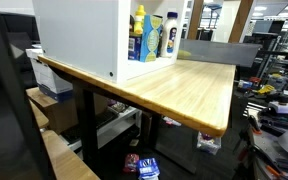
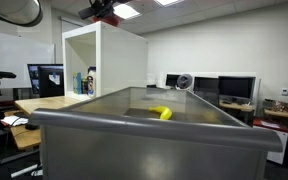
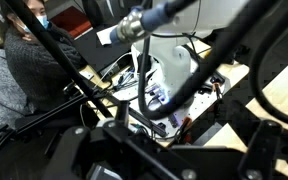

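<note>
Wrist view is showing the gripper (image 3: 172, 158) as dark, blurred shapes along the bottom edge. Its fingers (image 3: 267, 150) are standing wide apart and gripping nothing. Beyond the fingers, black cables (image 3: 72, 70) are crossing in front of a white machine base (image 3: 169, 60). A person (image 3: 14, 75) in grey is sitting off to one side of them.

In an exterior view the gripper (image 2: 104, 12) is hanging high up, just above the top of a white cabinet (image 2: 119, 55) and apart from it. Below the fingers, bottles (image 2: 89, 80) are standing in the cabinet's open side. Well below the fingers and nearer the camera, a grey bin (image 2: 134, 130) is holding a yellow thing (image 2: 161, 113).

In an exterior view the white cabinet (image 1: 79, 35) is sitting on a wooden table (image 1: 194, 85), with the bottles (image 1: 149, 35) standing upright inside it.
</note>
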Motion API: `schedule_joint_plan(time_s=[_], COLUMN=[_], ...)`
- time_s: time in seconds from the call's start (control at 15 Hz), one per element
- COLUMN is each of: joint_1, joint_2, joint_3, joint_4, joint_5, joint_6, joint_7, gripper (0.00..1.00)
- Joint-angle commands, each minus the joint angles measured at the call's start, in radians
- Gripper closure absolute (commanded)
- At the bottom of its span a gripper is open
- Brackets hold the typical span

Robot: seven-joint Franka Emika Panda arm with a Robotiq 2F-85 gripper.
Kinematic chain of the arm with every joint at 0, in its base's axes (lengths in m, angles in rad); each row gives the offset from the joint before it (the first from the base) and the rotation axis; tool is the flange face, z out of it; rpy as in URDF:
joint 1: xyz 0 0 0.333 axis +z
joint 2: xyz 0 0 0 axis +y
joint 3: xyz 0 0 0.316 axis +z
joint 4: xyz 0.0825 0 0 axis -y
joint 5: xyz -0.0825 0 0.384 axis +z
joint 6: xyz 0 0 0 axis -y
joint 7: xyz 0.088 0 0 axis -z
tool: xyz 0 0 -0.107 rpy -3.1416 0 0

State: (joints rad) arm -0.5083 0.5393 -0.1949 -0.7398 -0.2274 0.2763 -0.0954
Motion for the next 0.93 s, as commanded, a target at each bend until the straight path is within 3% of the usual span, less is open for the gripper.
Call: schedule_joint_plan(time_s=[0.0, 0.73, 0.87], joint_1=[-0.012, -0.01, 0.024], joint_2=[-0.129, -0.312, -0.339], joint_3=[0.029, 0.073, 0.042], joint_4=[-0.226, -0.631, -0.703], joint_5=[0.035, 0.067, 0.042], joint_6=[0.016, 0.046, 0.076], joint_7=[-0.044, -0.059, -0.09], gripper=[0.0, 0.0, 0.0])
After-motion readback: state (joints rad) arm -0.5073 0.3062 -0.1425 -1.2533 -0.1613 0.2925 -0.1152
